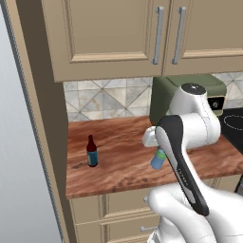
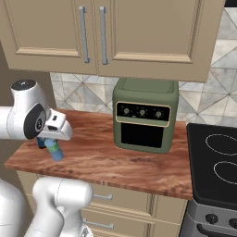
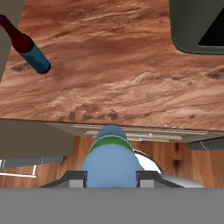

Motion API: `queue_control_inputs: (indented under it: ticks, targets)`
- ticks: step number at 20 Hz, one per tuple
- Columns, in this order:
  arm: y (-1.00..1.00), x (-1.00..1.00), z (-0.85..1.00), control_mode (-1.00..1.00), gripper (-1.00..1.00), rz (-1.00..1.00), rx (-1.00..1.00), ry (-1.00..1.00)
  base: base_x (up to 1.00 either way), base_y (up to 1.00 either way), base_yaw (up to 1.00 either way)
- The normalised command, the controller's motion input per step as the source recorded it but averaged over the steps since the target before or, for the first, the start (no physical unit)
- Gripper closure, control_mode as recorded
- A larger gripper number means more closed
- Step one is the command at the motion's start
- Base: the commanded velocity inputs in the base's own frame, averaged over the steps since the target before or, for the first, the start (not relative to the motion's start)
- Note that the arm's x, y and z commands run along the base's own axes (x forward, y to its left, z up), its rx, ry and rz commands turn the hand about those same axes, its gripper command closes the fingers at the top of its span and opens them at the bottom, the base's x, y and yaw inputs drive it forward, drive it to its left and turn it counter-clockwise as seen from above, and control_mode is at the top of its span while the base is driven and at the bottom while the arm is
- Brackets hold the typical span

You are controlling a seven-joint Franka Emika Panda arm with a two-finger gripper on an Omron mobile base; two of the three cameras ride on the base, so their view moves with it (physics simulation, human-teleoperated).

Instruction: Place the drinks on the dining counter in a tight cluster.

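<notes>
The jaws are squeezing the little blue bottle [image 3: 111, 164] and lifting it off the table [image 1: 123, 166]. Next it needs carrying over to the dining table.

light-blue bottle [image 1: 158, 159]: upper part hidden behind the arm; cap end unseen
gripper [image 3: 111, 177]: fingertips cut off at hand view's bottom
stovetop [image 2: 214, 162]: cropped by right edge

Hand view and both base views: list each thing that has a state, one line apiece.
light-blue bottle: gripped between the fingers, tilted, lifted off the counter.
gripper: shut on the light-blue bottle.
dark-brown bottle: upright on the wood counter, untouched.
green oven: door closed.
wall cabinets: doors closed.
</notes>
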Motion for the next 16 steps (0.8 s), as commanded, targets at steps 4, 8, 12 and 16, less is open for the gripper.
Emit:
queue_control_inputs:
  ticks: [4, 8, 12, 16]
  targets:
    - [0.0, 0.01, 0.17, -1.0, 1.0, 0.0, 0.0, 0.19, 0.0, 0.0, 0.0]
    - [0.0, 0.01, 0.0, -1.0, 1.0, 0.0, 0.0, 0.03, 0.0, 0.0, 0.0]
    - [0.0, 0.0, 0.0, -1.0, 1.0, 0.0, 0.0, 0.0, 0.0, 0.0, 0.0]
    - [0.0, 0.0, 0.0, 1.0, 1.0, 0.0, 0.0, 0.0, -0.15, 0.01, 0.0]
